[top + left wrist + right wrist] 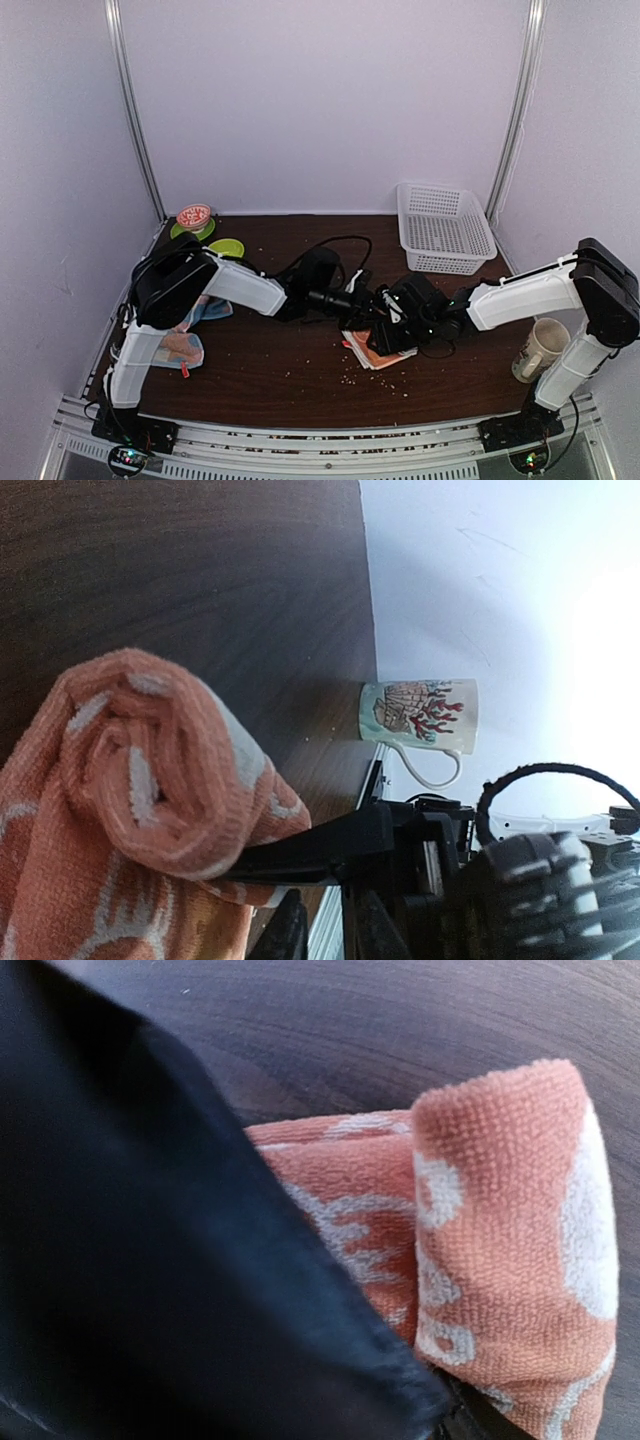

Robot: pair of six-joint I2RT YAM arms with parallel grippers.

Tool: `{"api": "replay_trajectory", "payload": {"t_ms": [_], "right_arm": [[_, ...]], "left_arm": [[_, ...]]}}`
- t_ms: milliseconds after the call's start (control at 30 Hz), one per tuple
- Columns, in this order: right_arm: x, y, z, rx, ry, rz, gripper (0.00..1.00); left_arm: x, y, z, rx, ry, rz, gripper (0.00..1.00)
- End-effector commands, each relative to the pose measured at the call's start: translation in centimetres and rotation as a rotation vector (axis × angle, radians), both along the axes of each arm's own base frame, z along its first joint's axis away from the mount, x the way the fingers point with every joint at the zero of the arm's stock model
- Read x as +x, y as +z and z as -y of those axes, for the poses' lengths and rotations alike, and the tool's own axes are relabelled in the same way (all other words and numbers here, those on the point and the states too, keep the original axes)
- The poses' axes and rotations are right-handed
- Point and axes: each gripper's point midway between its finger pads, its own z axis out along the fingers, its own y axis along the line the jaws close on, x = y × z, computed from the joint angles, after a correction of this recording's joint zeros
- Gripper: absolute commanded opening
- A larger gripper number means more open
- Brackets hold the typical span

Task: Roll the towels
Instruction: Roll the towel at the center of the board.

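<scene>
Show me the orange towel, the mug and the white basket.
orange towel (150, 770), left wrist view, on the rolled end.
mug (420, 712), left wrist view, on its printed side.
white basket (440, 262), top view, on its near wall.

orange towel (362, 353): mostly hidden under right tool (388, 330) | light-blue towel (212, 308): partly behind left arm (240, 285) | right tool's finger (150, 1240): blurred

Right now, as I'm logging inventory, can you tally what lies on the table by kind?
towels: 2, the orange towel and the light-blue towel
basket: 1, white
mug: 1
green discs: 2
red-patterned round piece: 1, on the far green disc
Total: 7
</scene>
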Motion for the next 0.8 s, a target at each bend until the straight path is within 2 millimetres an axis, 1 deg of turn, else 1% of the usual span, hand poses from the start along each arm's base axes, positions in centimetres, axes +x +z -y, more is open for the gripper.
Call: {"api": "replay_trajectory", "payload": {"t_ms": [0, 200, 333, 633, 767], "right_arm": [[-2.0, -1.7, 1.0, -0.021, 0.032, -0.078, 0.65], [-2.3, -1.1, 0.6, 0.022, 0.041, -0.078, 0.65], [-2.3, -0.3, 0.6, 0.035, 0.041, -0.066, 0.66], [-2.0, 3.8, 1.7, 0.01, 0.047, 0.002, 0.67], [-1.8, 4.9, 2.5, 0.001, 0.035, 0.024, 0.67]], "left_arm": [[0.3, -0.7, 0.7, -0.018, 0.003, -0.01, 0.17], [0.8, -3.7, 0.4, 0.049, 0.036, -0.07, 0.13], [1.7, -4.5, 0.3, 0.061, 0.062, -0.089, 0.13], [2.6, -5.8, -0.2, 0.127, 0.09, -0.1, 0.17], [3.0, -6.0, -0.4, 0.136, 0.102, -0.106, 0.17]]}}
